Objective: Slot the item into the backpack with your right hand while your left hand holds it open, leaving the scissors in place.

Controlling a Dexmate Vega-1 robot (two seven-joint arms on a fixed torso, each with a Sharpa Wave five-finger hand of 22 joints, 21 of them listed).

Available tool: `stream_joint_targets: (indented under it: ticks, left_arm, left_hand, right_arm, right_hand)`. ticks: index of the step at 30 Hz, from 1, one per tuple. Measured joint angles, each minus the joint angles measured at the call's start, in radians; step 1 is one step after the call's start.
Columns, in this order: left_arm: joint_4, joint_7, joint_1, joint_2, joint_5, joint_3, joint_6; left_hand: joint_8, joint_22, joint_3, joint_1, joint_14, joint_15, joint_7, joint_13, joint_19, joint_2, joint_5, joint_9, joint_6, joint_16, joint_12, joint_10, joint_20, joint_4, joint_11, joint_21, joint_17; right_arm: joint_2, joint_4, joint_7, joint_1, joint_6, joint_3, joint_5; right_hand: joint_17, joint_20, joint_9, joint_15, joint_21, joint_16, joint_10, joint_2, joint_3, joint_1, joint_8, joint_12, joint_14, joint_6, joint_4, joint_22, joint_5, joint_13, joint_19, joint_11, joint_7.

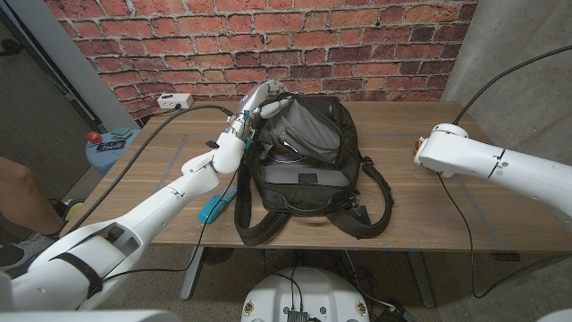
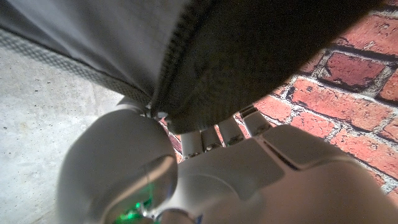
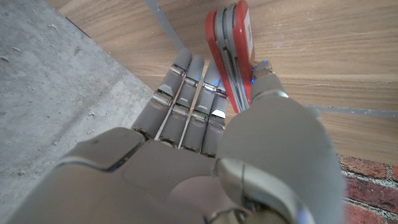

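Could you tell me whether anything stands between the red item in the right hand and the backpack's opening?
Nothing visible does. The right hand holds the red item over bare table right of the backpack, whose opening the left hand holds up.

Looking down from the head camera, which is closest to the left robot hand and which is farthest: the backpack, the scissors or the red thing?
1. Backpack: the left robot hand grips its top edge, so they touch.
2. Scissors: on the table by the backpack's left side, toward the front edge.
3. Red item: far across the table, held in the right robot hand.
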State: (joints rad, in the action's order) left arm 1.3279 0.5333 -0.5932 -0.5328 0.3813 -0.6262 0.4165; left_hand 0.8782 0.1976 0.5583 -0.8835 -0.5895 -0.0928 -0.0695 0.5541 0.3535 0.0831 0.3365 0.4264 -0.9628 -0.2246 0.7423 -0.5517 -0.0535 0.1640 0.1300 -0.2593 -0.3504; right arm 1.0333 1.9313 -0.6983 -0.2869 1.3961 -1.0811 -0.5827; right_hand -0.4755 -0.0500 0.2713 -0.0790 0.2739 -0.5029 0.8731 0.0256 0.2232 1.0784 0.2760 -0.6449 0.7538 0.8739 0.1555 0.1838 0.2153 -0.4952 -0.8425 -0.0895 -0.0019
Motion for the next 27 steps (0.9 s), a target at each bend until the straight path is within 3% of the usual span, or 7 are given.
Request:
stream_joint_targets:
  ticks: [12, 27]
  left_arm:
    - [-0.028, -0.001, 0.018, 0.003, -0.010, 0.001, 0.020]
    - [-0.050, -0.016, 0.051, 0.006, -0.015, 0.002, 0.040]
  left_hand:
    - [0.007, 0.000, 0.000, 0.000, 0.000, 0.000, 0.000, 0.000, 0.000, 0.000, -0.001, 0.000, 0.000, 0.007, 0.000, 0.000, 0.000, 0.000, 0.000, 0.000, 0.000]
    - [0.007, 0.000, 0.000, 0.000, 0.000, 0.000, 0.000, 0.000, 0.000, 0.000, 0.004, -0.005, 0.000, 0.007, 0.000, 0.000, 0.000, 0.000, 0.000, 0.000, 0.000]
  right_arm:
    - [0.046, 0.060, -0.213, 0.075, 0.000, -0.066, -0.252]
    - [0.075, 0.127, -0.355, 0.096, 0.000, -0.082, -0.398]
  right_hand:
    - [-0.007, 0.000, 0.005, -0.005, 0.000, 0.000, 0.000, 0.005, 0.000, 0.008, -0.003, 0.000, 0.008, 0.009, 0.000, 0.000, -0.001, 0.000, 0.000, 0.000, 0.002]
    - [-0.014, -0.004, 0.005, -0.005, 0.004, 0.004, 0.006, 0.006, -0.004, 0.014, -0.009, -0.008, 0.018, 0.016, -0.004, 0.000, -0.001, 0.002, -0.004, 0.004, -0.005]
